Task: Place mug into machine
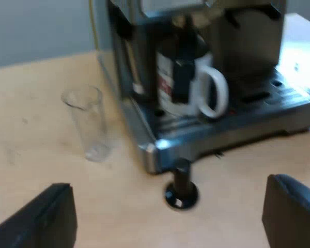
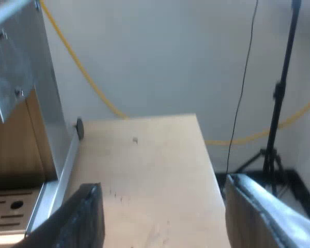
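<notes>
Black fingers (image 1: 41, 217) of my left gripper (image 1: 168, 219) are sitting closest, spread wide apart, with bare table (image 1: 31, 155) showing between them. Just past them a tamper with a black knob (image 1: 181, 190) is standing on the table, near a corner of the espresso machine (image 1: 248, 46).

The mug (image 1: 168, 85) is standing on the machine's drip tray (image 1: 232, 132), tucked in under the machine's front. It is white with red marks. It is standing straight up, so its long way is running up and down. Its handle (image 1: 217, 93) is sticking out sideways along the machine's front, pointing away from the measuring glass (image 1: 88, 121). Something dark is hanging in front of the mug, and I cannot tell what it is. The measuring glass is standing upright on the table, near the machine but not touching it.

My right gripper (image 2: 168, 217) is hanging over the table beside the machine's metal side (image 2: 20, 67), its fingers (image 2: 80, 219) spread wide too. From my left wrist I am seeing the mug, the tamper and the glass. From my right wrist I am seeing the machine's side and a black stand (image 2: 279, 103) on the floor past the table's edge.
</notes>
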Controlling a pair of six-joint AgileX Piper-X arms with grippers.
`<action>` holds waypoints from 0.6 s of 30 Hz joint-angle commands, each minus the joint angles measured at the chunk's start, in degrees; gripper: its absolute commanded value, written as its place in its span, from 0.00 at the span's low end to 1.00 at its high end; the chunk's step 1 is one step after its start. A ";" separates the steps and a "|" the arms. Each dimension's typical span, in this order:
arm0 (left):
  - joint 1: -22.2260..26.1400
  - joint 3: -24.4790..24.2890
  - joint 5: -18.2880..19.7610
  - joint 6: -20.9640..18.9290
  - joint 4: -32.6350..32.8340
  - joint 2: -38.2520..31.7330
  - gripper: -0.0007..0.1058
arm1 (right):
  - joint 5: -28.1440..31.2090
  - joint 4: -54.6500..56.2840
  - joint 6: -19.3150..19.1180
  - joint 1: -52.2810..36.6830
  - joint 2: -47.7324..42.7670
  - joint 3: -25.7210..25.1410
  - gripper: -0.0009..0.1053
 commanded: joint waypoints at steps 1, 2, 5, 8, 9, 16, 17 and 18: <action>-0.01 -0.12 -3.33 -1.46 -3.30 -1.94 0.70 | -1.30 -2.24 -1.33 -0.20 1.39 -0.13 0.52; -0.01 -0.12 -3.38 -1.46 -3.48 -1.66 0.70 | -1.43 -2.24 -1.33 -0.20 1.53 -0.13 0.52; -0.01 -0.12 -3.61 -0.91 -6.23 1.26 0.70 | -2.09 -2.22 -1.33 -0.20 4.72 -0.01 0.52; -0.01 -0.12 -3.61 0.04 -7.71 4.17 0.70 | -2.09 -2.22 -1.33 -0.20 7.00 -0.05 0.52; -0.01 -0.12 -3.61 0.15 -8.00 5.38 0.70 | -2.09 -2.22 -1.33 -0.20 7.90 -0.05 0.52; -0.01 1.39 -3.61 0.52 -10.20 7.93 0.70 | -2.09 -2.31 -0.77 -0.20 9.80 0.86 0.52; -0.01 1.61 -3.61 0.52 -10.20 7.93 0.70 | -2.09 -2.31 -0.52 -0.20 9.80 1.14 0.52; -0.01 2.29 -3.61 0.52 -10.20 7.93 0.70 | -2.09 -2.31 0.38 -0.20 9.80 1.87 0.52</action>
